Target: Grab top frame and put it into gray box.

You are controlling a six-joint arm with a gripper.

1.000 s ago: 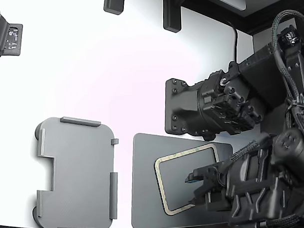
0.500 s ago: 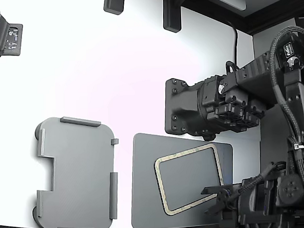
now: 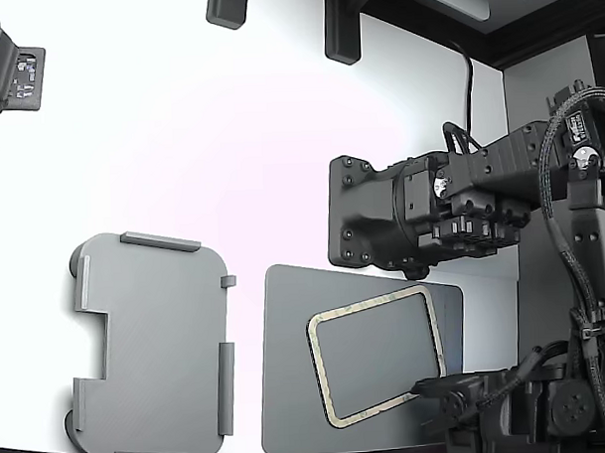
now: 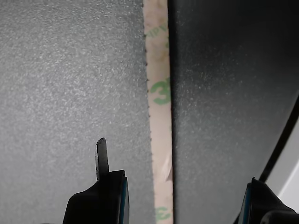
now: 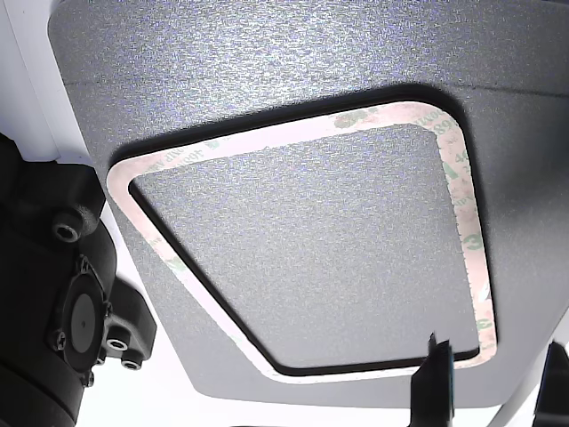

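Beige top frame strip between the open hand's spread fingers.

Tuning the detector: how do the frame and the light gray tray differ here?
The frame is a thin, flat, beige open ring; the tray is a solid light gray panel with raised edge tabs and a notch. The frame lies on the dark mat; the tray sits on the white table. The frame looks smaller. Both are rounded rectangles.

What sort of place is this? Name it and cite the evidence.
Probably a robot assembly test bench: a bare white table, a dark mat holding the top frame, the gray box, and a black fixture.
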